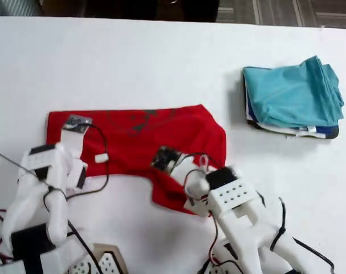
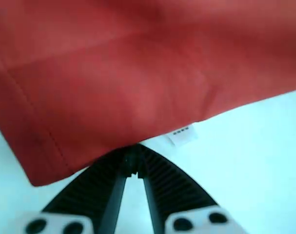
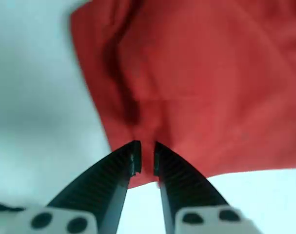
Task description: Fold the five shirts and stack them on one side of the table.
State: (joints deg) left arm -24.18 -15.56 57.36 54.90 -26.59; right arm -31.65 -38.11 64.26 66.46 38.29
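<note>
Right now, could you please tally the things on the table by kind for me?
red shirt, spread out: 1
stack of folded shirts, teal on top: 1
Total: 2

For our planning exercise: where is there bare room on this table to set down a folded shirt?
Free: the far strip of table beyond the red shirt; the gap between it and the folded stack; the patch nearer than the stack. Crowded: the near edge, around left arm and right arm.
</note>
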